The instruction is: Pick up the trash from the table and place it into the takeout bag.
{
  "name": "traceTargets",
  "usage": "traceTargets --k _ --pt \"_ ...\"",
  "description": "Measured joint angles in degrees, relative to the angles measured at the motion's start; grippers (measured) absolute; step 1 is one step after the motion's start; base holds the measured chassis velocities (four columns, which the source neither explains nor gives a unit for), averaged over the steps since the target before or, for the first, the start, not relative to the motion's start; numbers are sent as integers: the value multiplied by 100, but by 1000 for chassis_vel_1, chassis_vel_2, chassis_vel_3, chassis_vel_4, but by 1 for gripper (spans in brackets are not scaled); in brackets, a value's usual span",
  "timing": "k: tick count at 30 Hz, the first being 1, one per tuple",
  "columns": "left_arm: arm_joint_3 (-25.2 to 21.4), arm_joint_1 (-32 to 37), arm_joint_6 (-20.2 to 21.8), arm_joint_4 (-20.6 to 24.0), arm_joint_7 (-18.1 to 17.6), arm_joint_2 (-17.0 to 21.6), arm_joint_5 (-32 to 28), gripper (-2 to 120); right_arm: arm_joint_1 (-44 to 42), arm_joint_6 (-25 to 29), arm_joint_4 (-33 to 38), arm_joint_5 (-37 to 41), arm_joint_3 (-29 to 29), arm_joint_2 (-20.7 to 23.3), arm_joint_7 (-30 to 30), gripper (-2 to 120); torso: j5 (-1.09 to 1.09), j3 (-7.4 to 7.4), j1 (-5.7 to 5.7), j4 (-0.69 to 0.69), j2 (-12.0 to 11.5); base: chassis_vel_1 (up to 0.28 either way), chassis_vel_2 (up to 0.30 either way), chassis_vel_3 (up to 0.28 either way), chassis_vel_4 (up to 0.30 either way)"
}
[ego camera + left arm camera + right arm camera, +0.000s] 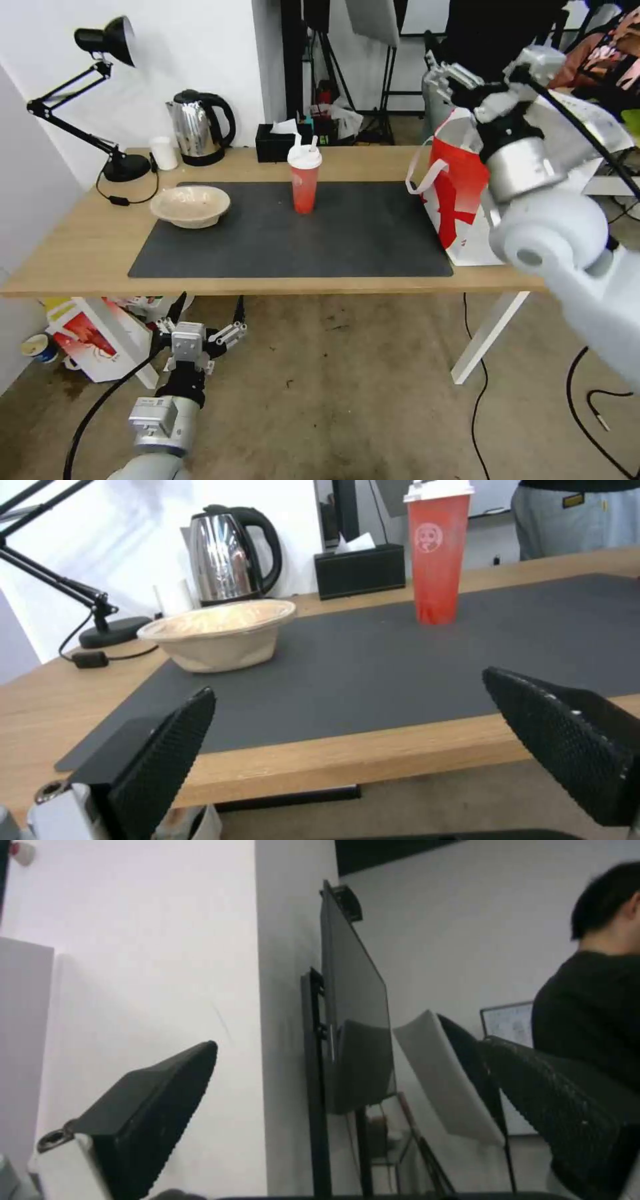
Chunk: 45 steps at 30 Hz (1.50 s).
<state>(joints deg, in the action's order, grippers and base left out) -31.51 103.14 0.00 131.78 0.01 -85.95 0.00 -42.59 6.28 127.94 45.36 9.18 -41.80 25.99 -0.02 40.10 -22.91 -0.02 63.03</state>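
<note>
The beige bowl is seen at the left end of the dark mat on the surface. The red cup is stood upright near the back middle of the mat. The takeout bag is stood at the right end of the mat. The left tool is held a little above table height, just in front of the front edge, its fingers spread wide. The right tool is raised above the bag, spread wide with nothing held
</note>
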Motion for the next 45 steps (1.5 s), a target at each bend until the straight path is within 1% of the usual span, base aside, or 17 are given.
traceTargets --k 2,4,5,6,8,9,10,12,16,19,20,24,29,33,35,44,45 --pt "0 1 0 0 0 0 0 100 -506 91 162 -411 166 -92 -106 100 6 0 0 1 0 0 0 0 0" --pt "0 0 0 0 0 0 0 100 -1000 176 373 -784 342 -220 -169 100 -2 0 0 2 0 0 0 0 0" --pt "0 0 0 0 0 0 0 100 -1000 176 373 -784 342 -220 -169 100 -2 0 0 2 0 0 0 0 0" --pt "-1 0 0 0 -1 1 0 100 -1301 196 503 -952 404 -310 -181 100 3 0 -1 2 0 0 0 0 0" --pt "0 0 0 0 -1 -1 0 100 -1736 233 680 -1283 470 -468 -168 100 0 0 -1 3 0 0 0 0 0" --pt "0 0 0 0 -1 -1 0 100 -1736 233 680 -1283 470 -468 -168 100 0 0 -1 3 0 0 0 0 0" --pt "0 0 0 0 0 1 0 100 -2050 275 770 -1537 509 -574 -161 100 4 -1 0 2 0 0 0 0 0" --pt "0 0 0 0 -1 1 0 100 -2539 361 912 -1911 595 -716 -158 100 2 0 0 1 0 0 0 0 0" --pt "0 0 0 0 0 1 0 100 -2887 439 1005 -2184 641 -782 -130 100 3 0 0 2 0 0 0 0 0" --pt "-1 0 0 0 -1 0 0 100 -3312 549 1055 -2664 646 -837 -22 100 1 0 0 3 0 0 0 0 0" --pt "-1 0 0 0 -1 0 0 100 -3312 549 1055 -2664 646 -837 -22 100 1 0 0 3 0 0 0 0 0" --pt "0 1 0 0 0 0 0 100 -3846 613 1072 -3173 602 -884 175 100 2 0 0 2 0 0 0 0 0" --pt "0 0 0 0 0 1 0 100 -4311 610 1111 -3545 573 -852 475 100 2 0 0 1 0 0 0 0 0" --pt "-1 0 0 0 0 0 0 100 -4477 597 1117 -3642 572 -803 627 100 2 0 -1 2 0 0 0 0 0" --pt "0 0 0 0 -1 0 0 100 -4755 540 1156 -3726 527 -749 857 100 2 1 -1 2 0 0 0 0 0" --pt "-1 0 0 0 -1 0 0 100 -5125 461 1173 -3789 369 -773 1187 100 2 1 -1 2 0 0 0 0 0" --pt "-1 0 0 0 -1 0 0 100 -5204 411 1173 -3759 320 -773 1299 100 3 0 -1 2 0 0 0 0 0"
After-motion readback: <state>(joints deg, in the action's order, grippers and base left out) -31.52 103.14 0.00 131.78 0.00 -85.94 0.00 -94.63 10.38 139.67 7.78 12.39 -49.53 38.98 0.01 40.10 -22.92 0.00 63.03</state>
